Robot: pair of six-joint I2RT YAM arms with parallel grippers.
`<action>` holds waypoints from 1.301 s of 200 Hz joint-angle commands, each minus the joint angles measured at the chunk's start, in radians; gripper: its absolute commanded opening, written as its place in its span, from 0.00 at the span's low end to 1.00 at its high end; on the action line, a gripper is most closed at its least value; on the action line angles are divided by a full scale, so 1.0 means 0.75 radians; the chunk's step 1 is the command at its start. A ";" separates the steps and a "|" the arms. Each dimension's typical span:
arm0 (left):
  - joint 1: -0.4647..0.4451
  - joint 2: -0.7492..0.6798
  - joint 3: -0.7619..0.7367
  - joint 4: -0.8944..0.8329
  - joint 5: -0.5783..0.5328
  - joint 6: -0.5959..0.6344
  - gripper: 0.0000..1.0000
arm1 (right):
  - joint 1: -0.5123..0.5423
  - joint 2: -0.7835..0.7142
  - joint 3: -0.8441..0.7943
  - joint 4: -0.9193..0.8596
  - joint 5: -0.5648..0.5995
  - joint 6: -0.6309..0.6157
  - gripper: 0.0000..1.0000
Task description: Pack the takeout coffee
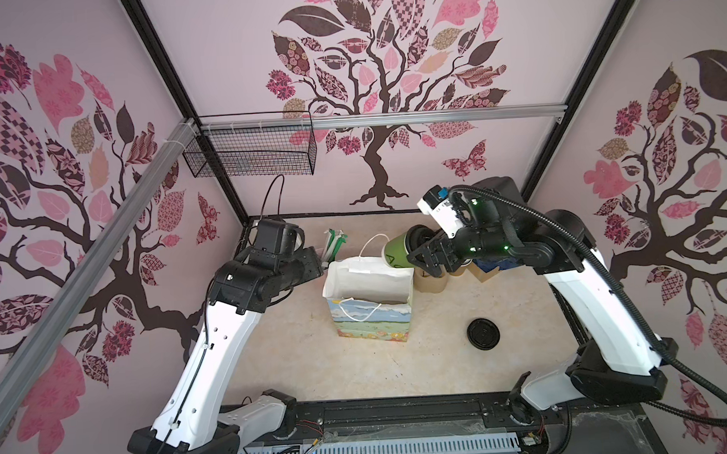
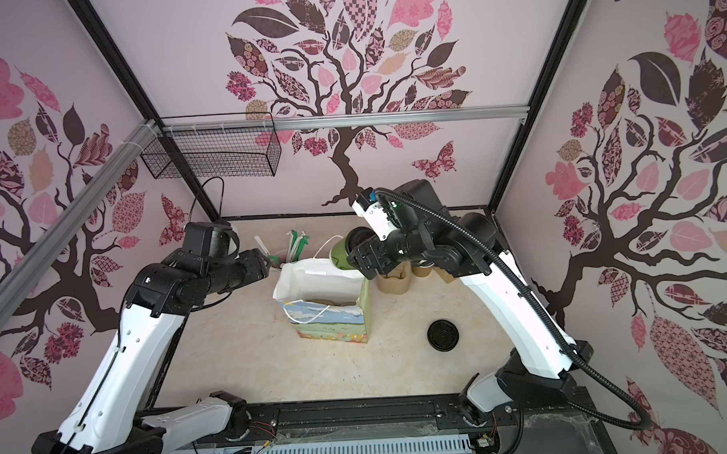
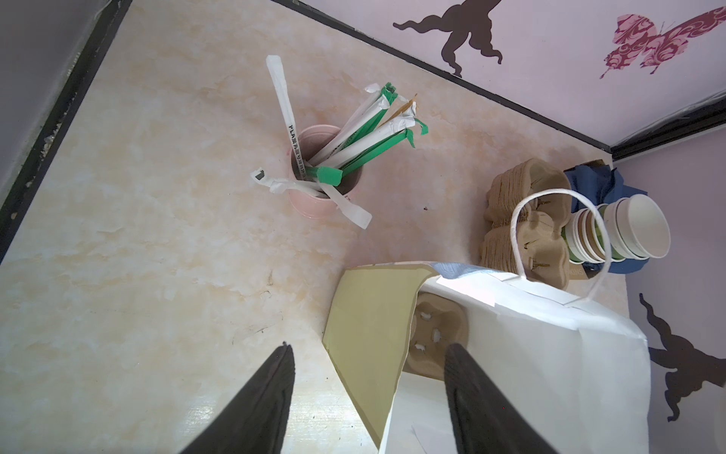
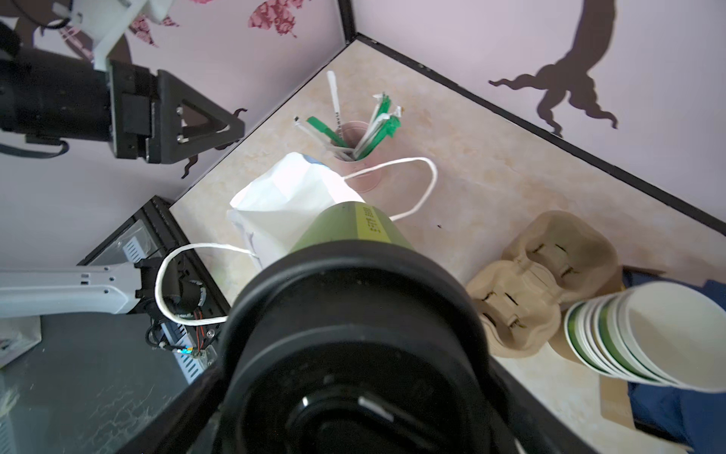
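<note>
Right wrist view is filled by the takeout coffee (image 4: 355, 275), its black lid nearest the lens and its green body pointing toward the white mouth of the paper bag (image 4: 283, 212). The right tool (image 1: 414, 246) is clenched on the cup near its lid end and holds it clear of the bench (image 1: 441, 366), tipped almost onto its side. In both top views the cup hangs at the 1 o'clock corner of the bag's mouth, not yet inside. The left tool (image 3: 369, 348) is released and empty at 10 o'clock of the bag; whether it touches the paper cannot be told.

The step in hand looks like the carry to the bag. Next, the cup probably has to be righted, centred over the mouth and lowered into a well of the pulp carrier (image 3: 436, 342) lying inside, clear of the rope handle (image 4: 424, 184), before the grip lets go.

A straw wrapper (image 3: 291, 135) in the pink cup (image 3: 314, 204) at 11 o'clock reads "PLA", followed by Chinese characters. The coffee's yellow label (image 4: 371, 226) carries dark print too blurred to read. The bag's front shows a painted landscape with no legible words, and the loose lid (image 1: 483, 334) at 4 o'clock shows none either
</note>
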 commanded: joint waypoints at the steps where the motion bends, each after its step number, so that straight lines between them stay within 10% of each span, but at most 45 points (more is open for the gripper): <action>1: 0.005 -0.025 -0.038 -0.001 0.036 0.028 0.64 | 0.044 0.078 0.059 -0.048 -0.029 -0.065 0.79; 158: 0.005 0.037 -0.172 0.012 0.301 0.153 0.55 | 0.157 0.406 0.140 -0.152 0.084 -0.145 0.79; 260: 0.005 0.076 -0.233 0.030 0.362 0.221 0.23 | 0.159 0.456 0.113 -0.160 0.133 -0.171 0.80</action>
